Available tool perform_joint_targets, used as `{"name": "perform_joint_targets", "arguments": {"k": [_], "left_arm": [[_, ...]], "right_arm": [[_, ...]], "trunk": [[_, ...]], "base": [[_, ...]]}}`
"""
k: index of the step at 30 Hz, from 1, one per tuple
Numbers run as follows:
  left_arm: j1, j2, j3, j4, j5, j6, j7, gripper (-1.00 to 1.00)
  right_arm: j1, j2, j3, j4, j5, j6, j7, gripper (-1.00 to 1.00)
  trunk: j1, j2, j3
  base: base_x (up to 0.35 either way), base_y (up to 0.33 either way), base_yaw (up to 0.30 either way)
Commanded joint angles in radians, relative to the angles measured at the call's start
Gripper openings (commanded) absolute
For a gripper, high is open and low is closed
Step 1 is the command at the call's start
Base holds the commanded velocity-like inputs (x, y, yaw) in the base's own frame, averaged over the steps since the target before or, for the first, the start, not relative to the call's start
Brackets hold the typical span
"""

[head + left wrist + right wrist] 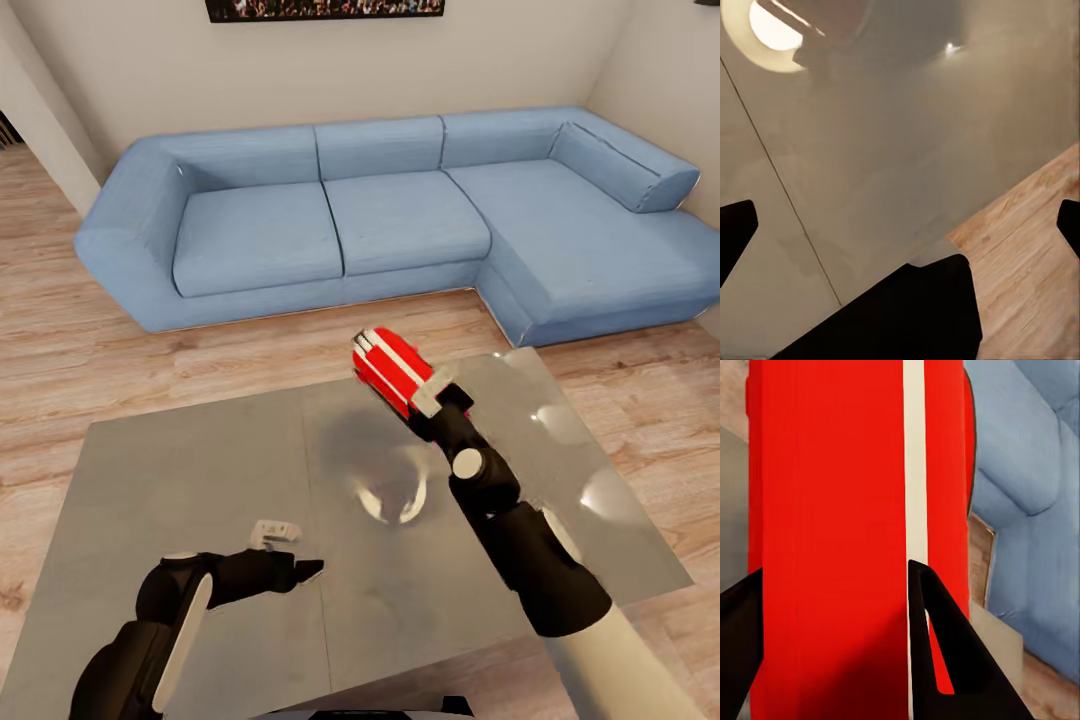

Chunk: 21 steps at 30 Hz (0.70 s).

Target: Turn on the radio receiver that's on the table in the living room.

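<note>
Looking down from the head camera, the right gripper (425, 395) holds the radio receiver (392, 368) raised above the table (180, 470); the left gripper (300, 570) hovers low, whether parted I cannot tell there. Its wrist view shows fingers (735, 229) spread wide over grey top, while the right wrist view shows fingers (945, 652) clamped across the red casing, which looks light, rigid and slick, best held by its flat sides

**Grey table on the wood floor**

My table (200, 470) has a glossy grey top, with a seam running from its far edge to its near edge down the middle. It stands on the light wood floor (90, 350). Round lamp glare shows near the seam and along the right edge. I see nothing resting directly on the top.
</note>
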Motion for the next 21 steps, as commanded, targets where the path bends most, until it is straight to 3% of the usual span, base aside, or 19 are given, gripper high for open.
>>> {"name": "perform_joint_targets", "arguments": {"k": [1, 3, 5, 7, 9, 15, 18, 21], "left_arm": [[-0.004, 0.004, 0.006, -0.012, 0.0, 0.028, -0.015, 1.0], [-0.028, 0.013, 0.022, -0.025, -0.001, 0.067, -0.032, 1.0], [-0.039, 0.026, 0.036, -0.028, 0.0, 0.079, -0.037, 1.0], [-0.042, 0.035, 0.041, -0.029, 0.0, 0.083, -0.039, 1.0], [-0.044, 0.051, 0.045, -0.029, 0.0, 0.086, -0.041, 1.0], [-0.06, 0.071, 0.048, -0.029, -0.001, 0.09, -0.042, 1.0], [-0.081, 0.07, 0.048, -0.029, 0.001, 0.09, -0.043, 1.0], [-0.093, 0.069, 0.049, -0.029, 0.007, 0.09, -0.045, 1.0]], "right_arm": [[0.018, -0.006, 0.027, 0.0, 0.009, -0.011, -0.069, -1.0], [0.069, -0.043, 0.113, 0.0, 0.035, -0.041, -0.257, -1.0], [0.096, -0.084, 0.175, 0.002, 0.044, -0.062, -0.379, -1.0], [0.103, -0.11, 0.201, 0.002, 0.047, -0.072, -0.427, -1.0], [0.11, -0.165, 0.241, 0.004, 0.049, -0.089, -0.498, -1.0], [0.123, -0.292, 0.274, 0.01, 0.051, -0.19, -0.643, -1.0], [0.153, -0.338, 0.279, 0.011, 0.05, -0.224, -0.732, -1.0], [0.18, -0.363, 0.349, 0.027, 0.071, -0.232, -0.81, -1.0]], "trunk": [[0.0, 0.0, 0.0], [0.0, 0.0, 0.0], [0.0, 0.0, 0.0], [0.0, 0.0, 0.0], [0.0, 0.0, 0.0], [0.0, 0.0, 0.0], [0.0, 0.0, 0.0], [0.0, 0.0, 0.0]], "base": [[0.0, 0.0, 0.0], [0.0, 0.0, 0.0], [0.0, 0.0, 0.0], [0.0, 0.0, 0.0], [0.0, 0.0, 0.0], [0.0, 0.0, 0.0], [0.0, 0.0, 0.0], [0.0, 0.0, 0.0]]}}
